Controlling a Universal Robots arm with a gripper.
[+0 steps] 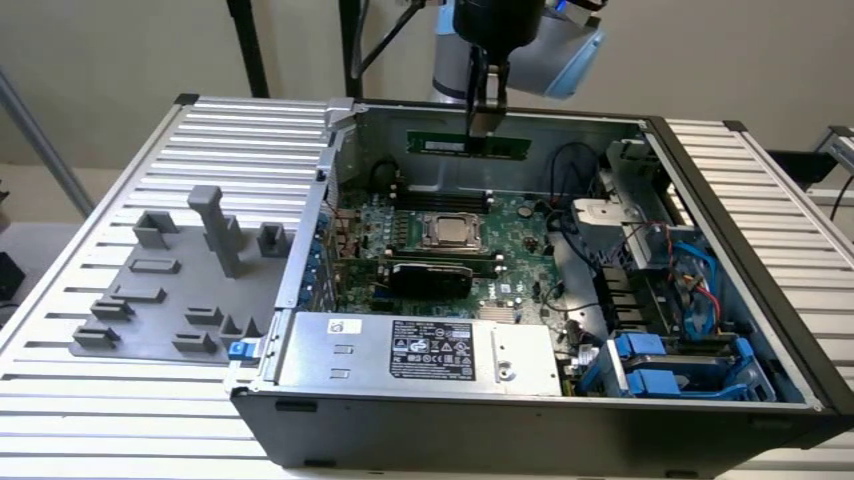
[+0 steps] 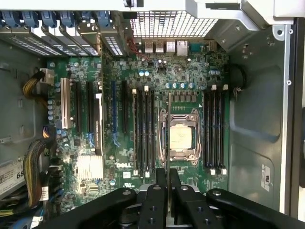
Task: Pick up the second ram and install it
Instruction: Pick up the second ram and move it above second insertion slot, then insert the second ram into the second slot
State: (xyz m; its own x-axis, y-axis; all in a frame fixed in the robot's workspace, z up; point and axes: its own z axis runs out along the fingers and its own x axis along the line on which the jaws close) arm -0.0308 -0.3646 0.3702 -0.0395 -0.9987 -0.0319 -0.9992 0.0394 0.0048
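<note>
You have the gripper (image 1: 482, 128) hanging over the far end of the open computer case (image 1: 534, 440), its fingers clamped on the top edge of the second ram (image 1: 447, 146). The green stick hangs level and lengthwise, close to the case's far wall and above the motherboard (image 1: 521, 250). Below it you can see the silver processor (image 1: 454, 232), with the black expansion card (image 1: 430, 276) just nearer the camera and the labelled power supply (image 1: 414, 350) nearer still. The case lies on a slatted table (image 1: 754, 190); a grey fixture plate (image 1: 154, 300) sits on the exterior view's left.
</note>
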